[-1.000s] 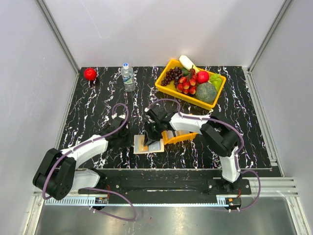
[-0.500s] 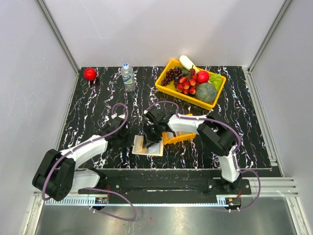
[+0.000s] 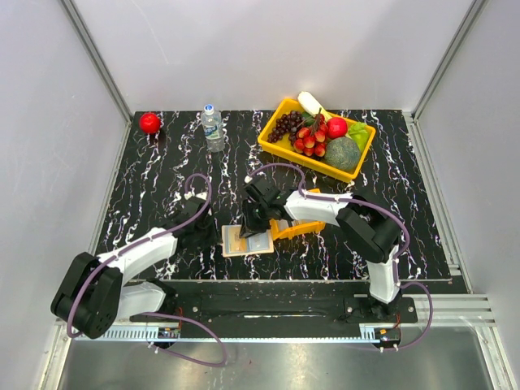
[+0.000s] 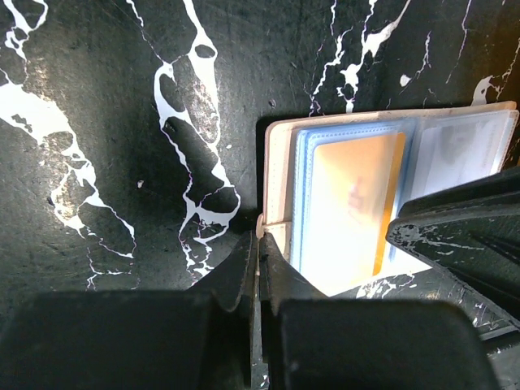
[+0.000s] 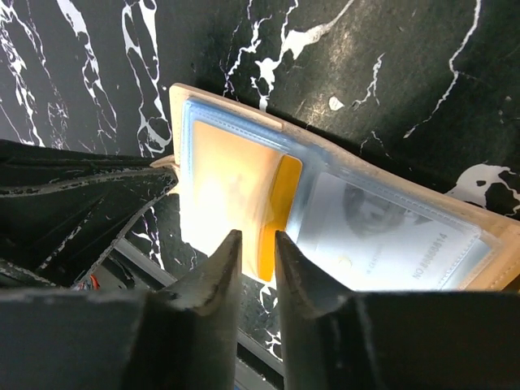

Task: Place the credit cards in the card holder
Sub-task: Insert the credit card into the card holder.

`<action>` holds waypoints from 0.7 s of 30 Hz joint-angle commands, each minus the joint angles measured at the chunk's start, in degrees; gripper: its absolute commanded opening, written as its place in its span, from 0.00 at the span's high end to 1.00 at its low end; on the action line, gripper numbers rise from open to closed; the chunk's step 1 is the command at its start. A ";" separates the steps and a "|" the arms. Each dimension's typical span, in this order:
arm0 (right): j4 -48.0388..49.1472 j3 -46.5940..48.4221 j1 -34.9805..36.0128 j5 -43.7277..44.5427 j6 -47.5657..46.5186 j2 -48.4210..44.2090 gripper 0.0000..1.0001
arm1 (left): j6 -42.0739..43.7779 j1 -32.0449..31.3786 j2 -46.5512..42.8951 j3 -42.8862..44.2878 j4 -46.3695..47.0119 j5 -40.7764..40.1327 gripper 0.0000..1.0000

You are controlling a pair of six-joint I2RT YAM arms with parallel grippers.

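The tan card holder (image 3: pixel 248 242) lies open and flat on the table (image 3: pixel 154 183). An orange card (image 5: pixel 279 213) sits partly inside one clear sleeve, and a pale printed card (image 5: pixel 390 236) is sleeved beside it.

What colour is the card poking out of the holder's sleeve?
Orange-yellow card, inside a bluish clear sleeve; right wrist view shows it best.

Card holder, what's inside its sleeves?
The card holder shows an orange card in one clear sleeve, a white printed card in the next. Any sleeves or cards underneath are covered.

The card holder (image 3: pixel 244 246) lies on the table (image 3: pixel 154 187), left hand (image 4: pixel 258 252) at its left edge, tray (image 3: pixel 302 229) just right, bin (image 3: pixel 313 166) behind.
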 commanded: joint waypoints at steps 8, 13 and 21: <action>-2.29 1.71 1.66 3.88 -2.47 1.02 0.62 | -0.41 -0.05 -0.97 -0.48 2.32 0.48 1.00; -3.08 3.03 3.33 2.65 -3.27 3.57 0.63 | -0.32 -0.05 -0.88 -0.39 2.58 0.66 1.00; -6.86 3.74 4.30 10.03 -4.50 2.52 0.88 | -0.32 -0.05 -0.88 -0.83 2.76 0.57 1.00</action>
